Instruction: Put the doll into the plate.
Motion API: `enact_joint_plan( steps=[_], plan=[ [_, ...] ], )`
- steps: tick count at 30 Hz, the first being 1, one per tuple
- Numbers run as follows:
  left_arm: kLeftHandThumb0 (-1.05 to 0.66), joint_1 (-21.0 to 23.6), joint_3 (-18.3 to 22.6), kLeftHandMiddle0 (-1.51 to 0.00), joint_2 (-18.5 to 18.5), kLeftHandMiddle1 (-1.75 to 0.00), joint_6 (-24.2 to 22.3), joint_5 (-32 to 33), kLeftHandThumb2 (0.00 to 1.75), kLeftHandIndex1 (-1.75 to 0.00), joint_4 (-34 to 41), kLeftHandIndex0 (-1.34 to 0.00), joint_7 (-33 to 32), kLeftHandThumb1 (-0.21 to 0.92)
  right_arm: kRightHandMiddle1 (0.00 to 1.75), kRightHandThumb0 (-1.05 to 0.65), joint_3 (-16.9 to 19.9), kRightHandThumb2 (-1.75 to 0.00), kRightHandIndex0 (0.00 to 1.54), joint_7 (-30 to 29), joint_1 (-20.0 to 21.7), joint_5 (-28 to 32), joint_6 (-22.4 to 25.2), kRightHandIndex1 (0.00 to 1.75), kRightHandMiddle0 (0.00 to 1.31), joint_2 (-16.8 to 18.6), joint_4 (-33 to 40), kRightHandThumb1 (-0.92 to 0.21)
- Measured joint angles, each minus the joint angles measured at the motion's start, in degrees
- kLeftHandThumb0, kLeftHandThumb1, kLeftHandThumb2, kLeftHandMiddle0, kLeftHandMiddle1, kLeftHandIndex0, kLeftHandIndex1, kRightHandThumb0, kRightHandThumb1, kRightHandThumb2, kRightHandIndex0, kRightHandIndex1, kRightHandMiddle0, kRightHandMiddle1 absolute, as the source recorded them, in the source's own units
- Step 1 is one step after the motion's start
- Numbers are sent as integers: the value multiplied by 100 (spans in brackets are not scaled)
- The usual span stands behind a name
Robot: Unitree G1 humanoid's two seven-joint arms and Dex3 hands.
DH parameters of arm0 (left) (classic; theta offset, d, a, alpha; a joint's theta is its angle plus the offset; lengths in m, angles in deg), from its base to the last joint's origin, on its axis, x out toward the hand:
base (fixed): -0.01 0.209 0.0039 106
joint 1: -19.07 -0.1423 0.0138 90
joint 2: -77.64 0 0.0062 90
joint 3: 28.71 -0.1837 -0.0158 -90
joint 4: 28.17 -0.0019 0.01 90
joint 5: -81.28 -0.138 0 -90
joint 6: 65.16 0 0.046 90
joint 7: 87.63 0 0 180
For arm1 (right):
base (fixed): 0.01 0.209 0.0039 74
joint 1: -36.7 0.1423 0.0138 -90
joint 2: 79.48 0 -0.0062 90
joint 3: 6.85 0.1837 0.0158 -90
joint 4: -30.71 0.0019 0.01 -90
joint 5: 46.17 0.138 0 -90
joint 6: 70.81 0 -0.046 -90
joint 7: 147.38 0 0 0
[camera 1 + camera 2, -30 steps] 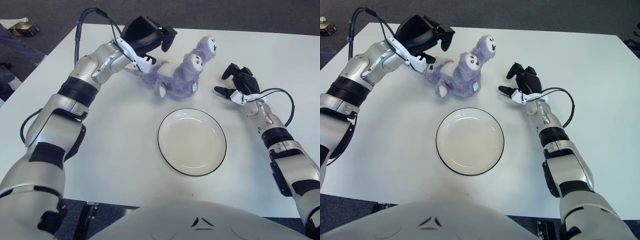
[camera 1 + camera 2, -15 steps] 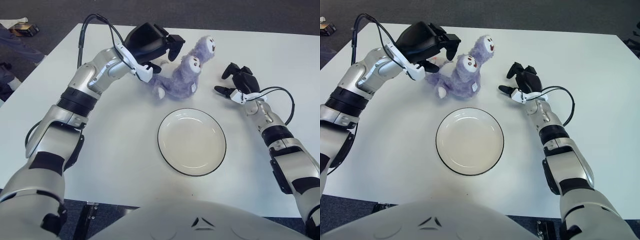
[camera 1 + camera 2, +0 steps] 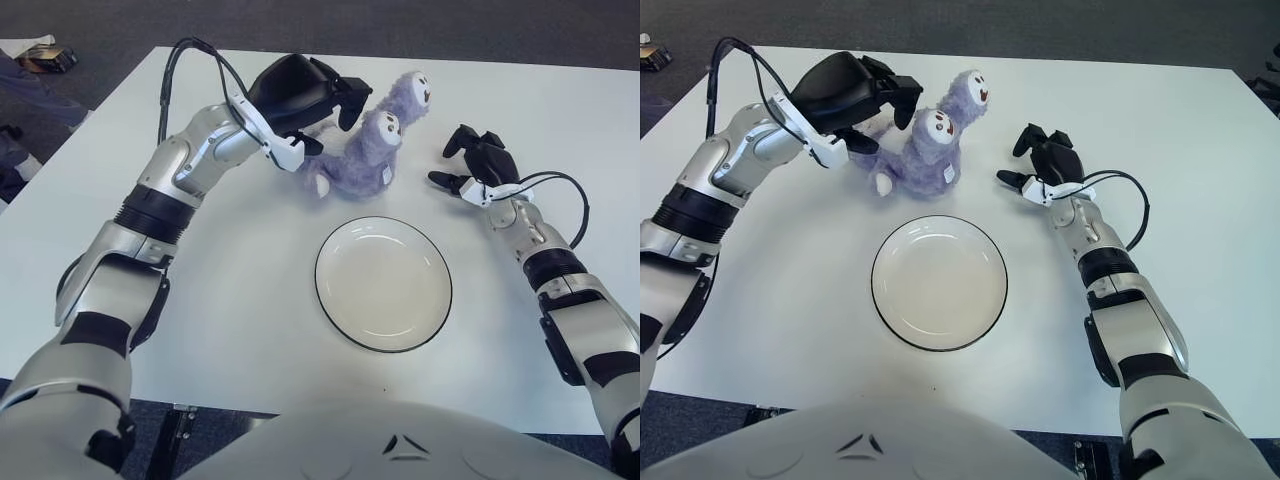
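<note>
Lab: bare white table, grey carpet

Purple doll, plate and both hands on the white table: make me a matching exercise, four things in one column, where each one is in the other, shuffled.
Things:
1. purple doll
2. plate
3. left hand
4. right hand

Places:
A. right of the doll, holding nothing
B. over the doll's left side
C. nearest the robot, nothing in it
D. on the table beyond the plate

Pairs: 1-D, 2-C, 3-B, 4-A
</note>
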Motion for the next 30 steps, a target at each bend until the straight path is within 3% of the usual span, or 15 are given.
enact_joint_plan(
  steps=[5, 7, 9, 10, 12, 15, 20, 30],
  plan=[
    [-1, 70, -24, -69, -88, -175, 197, 62, 137, -157, -149, -53, 413, 23, 175, -35, -3, -52, 18, 2, 2, 2, -20, 147, 19, -2, -21, -92],
    [22, 165, -51, -52, -135, -175, 305, 60, 113, -157, -352, -22, 570, 44, 175, -35, -4, -52, 17, 2, 4, 3, -25, 147, 19, -4, -29, -92],
    [30, 263, -71, -44, -184, -173, 404, 61, 100, -153, -590, -11, 727, 54, 175, -35, -3, -52, 17, 4, 4, 5, -29, 146, 19, -4, -30, -92],
    [-5, 301, -78, -31, -203, -164, 445, 61, 92, -139, -694, -7, 780, 53, 175, -35, -3, -52, 17, 5, 4, 7, -33, 146, 19, -4, -30, -92],
    [-35, 377, -87, -20, -229, -155, 581, 70, 85, -126, -959, -4, 846, 52, 175, -35, -1, -52, 17, 11, 5, 12, -41, 145, 19, -7, -30, -92],
    [-62, 484, -125, -6, -259, -120, 844, 28, 74, -107, -1412, -1, 826, 56, 175, -35, 0, -52, 17, 19, 7, 16, -50, 145, 19, -11, -30, -92],
    [-79, 604, -238, -1, -314, -76, 1216, -299, 59, -83, -2108, 0, 643, 65, 175, -36, 0, -52, 17, 46, 12, 20, -78, 144, 19, -16, -31, -92],
    [-92, 919, -500, 0, -434, -41, 1582, -1229, 36, -59, -2937, 0, -356, 83, 175, -36, -1, -52, 19, 111, 17, 19, -72, 143, 19, -44, -32, -92]
  ],
)
